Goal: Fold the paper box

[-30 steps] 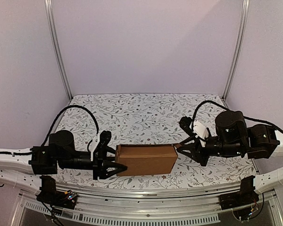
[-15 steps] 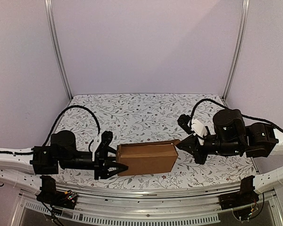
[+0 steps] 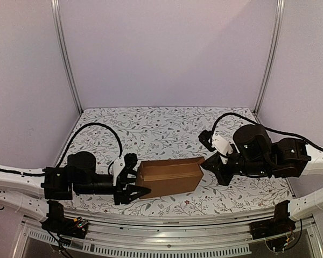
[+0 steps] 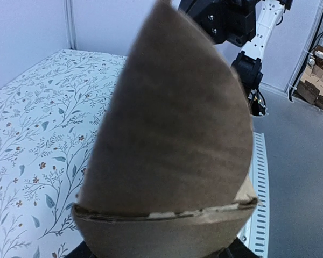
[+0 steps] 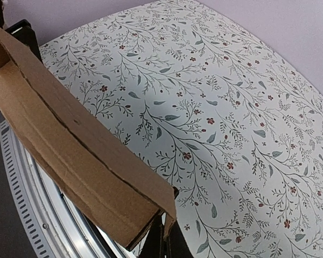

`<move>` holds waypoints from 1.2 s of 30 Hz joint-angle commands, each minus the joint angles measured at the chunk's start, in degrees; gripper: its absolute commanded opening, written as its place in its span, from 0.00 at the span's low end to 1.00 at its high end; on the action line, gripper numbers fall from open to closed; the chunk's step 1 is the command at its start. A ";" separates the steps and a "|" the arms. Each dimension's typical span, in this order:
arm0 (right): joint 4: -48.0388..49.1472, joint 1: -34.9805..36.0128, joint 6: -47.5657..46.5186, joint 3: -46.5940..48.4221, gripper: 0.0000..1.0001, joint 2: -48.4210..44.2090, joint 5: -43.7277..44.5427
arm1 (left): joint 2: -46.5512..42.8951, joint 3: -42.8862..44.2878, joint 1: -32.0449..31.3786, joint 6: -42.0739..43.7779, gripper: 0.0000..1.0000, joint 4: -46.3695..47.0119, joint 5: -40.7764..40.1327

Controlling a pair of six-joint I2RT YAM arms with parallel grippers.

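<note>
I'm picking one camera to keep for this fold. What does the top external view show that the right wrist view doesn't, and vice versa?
Only top external: both arms, the whole paper box, and the left gripper straddling the box's left end. Only right wrist: close up, the box's creased edge and the corner pinched in the right gripper. Both: the box and the floral table.

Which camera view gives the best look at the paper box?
The top external view: it shows the whole paper box, end to end, between the left gripper and the right gripper. The left wrist view shows a close, blurred brown panel. The right wrist view shows one long side and a near corner.
</note>
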 commanded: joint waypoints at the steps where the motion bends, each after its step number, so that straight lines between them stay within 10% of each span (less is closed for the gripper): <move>1: 3.33 1.34 1.49 2.89 0.00 1.07 -2.40 | 0.94 0.19 -0.94 2.06 0.00 -0.74 -7.45; 36: 4.74 1.56 7.49 6.39 0.00 8.82 -5.18 | 1.63 -0.78 -5.11 3.93 0.00 1.45 -17.30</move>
